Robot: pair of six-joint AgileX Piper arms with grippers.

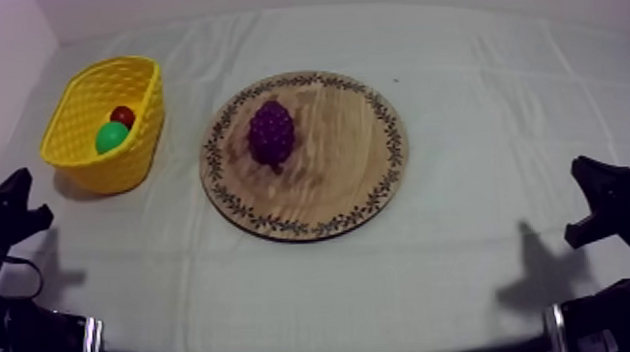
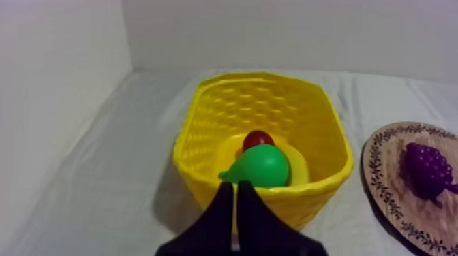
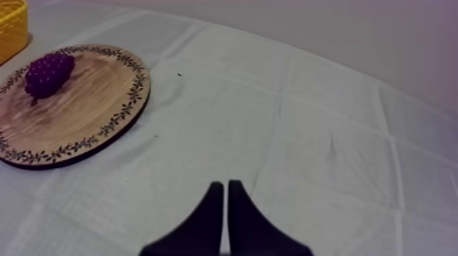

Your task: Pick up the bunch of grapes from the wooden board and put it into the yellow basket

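Well, grapes (image 2: 428,169) far from left claw (image 2: 235,186)

I counted one wooden board (image 1: 354,162), one bunch of grapes (image 1: 271,132), one yellow basket (image 1: 129,166) at the far left, and in it one pear (image 1: 111,137), one banana (image 2: 298,167), one small red fruit (image 1: 123,116)

I see the grapes (image 1: 271,132) as one dark purple bunch lying on the board (image 1: 351,177), a little off its centre toward the basket (image 1: 130,162). The board is round and wooden, lies flat, and has a leaf-patterned rim. The basket, of yellow lattice, stands upright and open-topped just off the board's left edge, not touching it.
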